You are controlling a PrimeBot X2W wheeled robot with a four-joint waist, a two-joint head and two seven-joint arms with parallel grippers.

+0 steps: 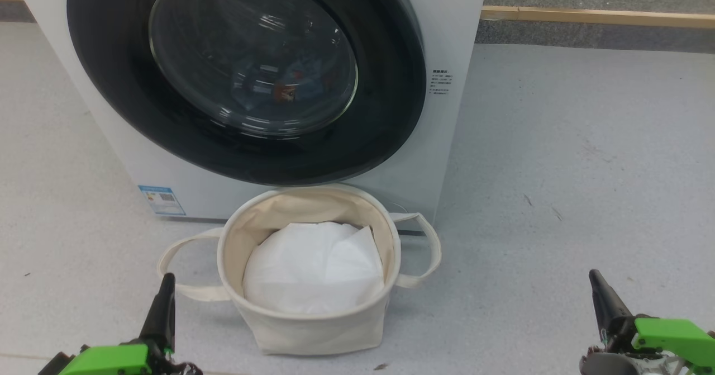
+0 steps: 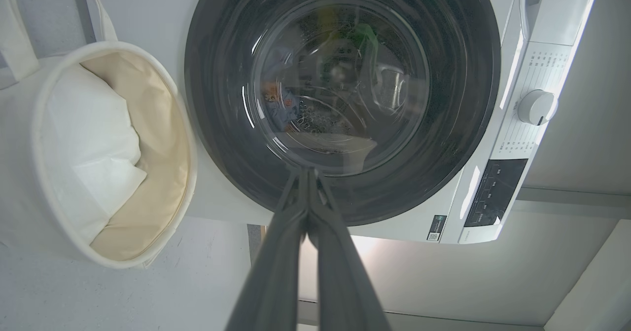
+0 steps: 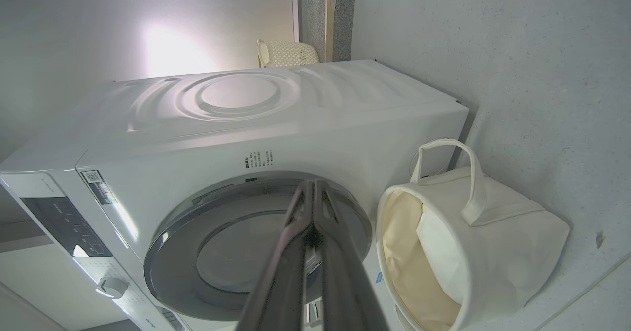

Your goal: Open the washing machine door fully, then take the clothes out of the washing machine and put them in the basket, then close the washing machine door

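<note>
Clothes (image 1: 287,87) sit farthest from you, inside the drum. Nearest, your left hand (image 1: 167,279) and right hand (image 1: 594,275) rest low at either side of the head view, fingers pointing up, each pair closed tip to tip on nothing. Between and just beyond them the basket (image 1: 313,330) stands upright on the floor (image 1: 558,168), with a plain white sheet (image 1: 313,269) lying inside and a loop handle at each side. Just behind it you have the washing machine (image 1: 455,39), a blue label sticker (image 1: 162,199) low on its front. The washing machine door (image 1: 106,84) is shut flush. Through its glass you see blue fabric with an orange print, low in the drum.
</note>
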